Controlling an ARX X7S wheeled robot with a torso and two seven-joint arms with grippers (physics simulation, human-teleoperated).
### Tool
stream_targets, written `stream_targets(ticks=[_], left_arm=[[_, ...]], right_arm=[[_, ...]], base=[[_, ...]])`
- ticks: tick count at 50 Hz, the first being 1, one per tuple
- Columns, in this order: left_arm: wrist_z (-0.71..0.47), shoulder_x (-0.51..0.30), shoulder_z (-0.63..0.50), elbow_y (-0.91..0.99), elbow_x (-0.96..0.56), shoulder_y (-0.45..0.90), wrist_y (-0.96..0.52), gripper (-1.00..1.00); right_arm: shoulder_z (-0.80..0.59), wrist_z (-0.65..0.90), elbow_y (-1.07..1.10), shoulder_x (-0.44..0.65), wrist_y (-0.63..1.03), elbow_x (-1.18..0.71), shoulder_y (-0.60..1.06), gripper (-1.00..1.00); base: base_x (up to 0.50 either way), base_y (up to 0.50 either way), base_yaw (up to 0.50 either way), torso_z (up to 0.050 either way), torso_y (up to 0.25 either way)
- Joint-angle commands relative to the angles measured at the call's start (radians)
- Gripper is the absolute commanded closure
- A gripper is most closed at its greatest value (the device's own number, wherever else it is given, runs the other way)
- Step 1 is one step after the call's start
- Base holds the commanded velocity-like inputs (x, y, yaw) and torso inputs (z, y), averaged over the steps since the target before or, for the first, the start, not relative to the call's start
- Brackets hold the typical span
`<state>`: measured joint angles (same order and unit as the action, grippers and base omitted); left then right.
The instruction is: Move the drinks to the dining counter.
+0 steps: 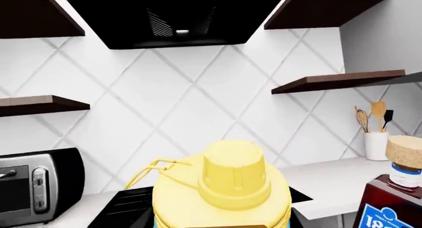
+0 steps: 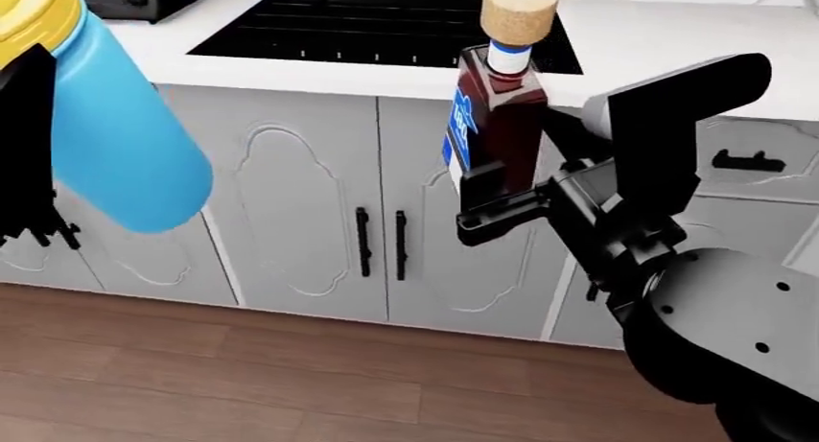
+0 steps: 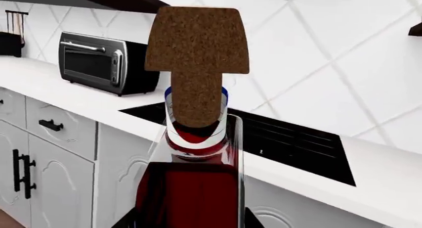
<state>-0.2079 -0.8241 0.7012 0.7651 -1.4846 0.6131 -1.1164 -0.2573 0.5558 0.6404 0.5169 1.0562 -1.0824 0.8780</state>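
My left gripper (image 2: 29,159) is shut on the light-blue flask (image 2: 122,145) with the yellow screw lid (image 1: 231,181) and holds it in the air, tilted, in front of the cabinets. My right gripper (image 2: 505,200) is shut on the square dark-brown liquor bottle (image 2: 502,116) and holds it upright in the air. Its cork stopper (image 3: 196,55) is in the upper middle of the right wrist view. The bottle also shows in the left wrist view (image 1: 394,201). The dining counter is out of view.
A white worktop (image 2: 666,49) with a black cooktop (image 2: 371,25) stands ahead, over grey cabinet doors (image 2: 307,221). A toaster oven (image 3: 105,62) sits at its left. A white utensil holder (image 1: 376,144) stands at its right. A range hood (image 1: 175,15) and wall shelves (image 1: 339,80) hang above.
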Motion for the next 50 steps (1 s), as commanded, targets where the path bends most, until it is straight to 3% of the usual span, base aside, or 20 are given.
stream_targets(ticks=[1,13,24,32,50], left_arm=[[-0.038,-0.008,-0.004,-0.007,-0.029,0.014,0.012,1.00],[-0.025,-0.005,-0.044,-0.017,-0.002,0.029,0.022,1.00],[-0.034,-0.011,0.013,-0.001,-0.032,-0.017,0.024,1.00],[-0.039,-0.019,-0.016,-0.005,-0.029,0.003,0.030,1.00],[-0.067,-0.038,-0.037,-0.010,-0.049,0.025,0.042,1.00]], right_arm=[[0.009,0.002,0.023,0.010,0.004,0.077,0.013,1.00],[-0.015,0.035,-0.015,-0.002,0.038,0.081,0.036,1.00],[0.000,0.048,-0.020,-0.004,0.058,0.036,0.034,1.00],[0.004,0.047,-0.006,0.004,0.054,0.024,0.027,1.00],[-0.056,0.025,0.002,0.039,0.029,0.110,0.026,1.00]], base=[[0.00,0.00,0.50,0.000,0.000],[-0.03,-0.01,0.50,0.001,0.003],[-0.42,-0.10,0.32,0.001,0.002],[-0.36,-0.10,0.34,0.000,0.000],[0.47,0.15,0.06,0.001,0.002]])
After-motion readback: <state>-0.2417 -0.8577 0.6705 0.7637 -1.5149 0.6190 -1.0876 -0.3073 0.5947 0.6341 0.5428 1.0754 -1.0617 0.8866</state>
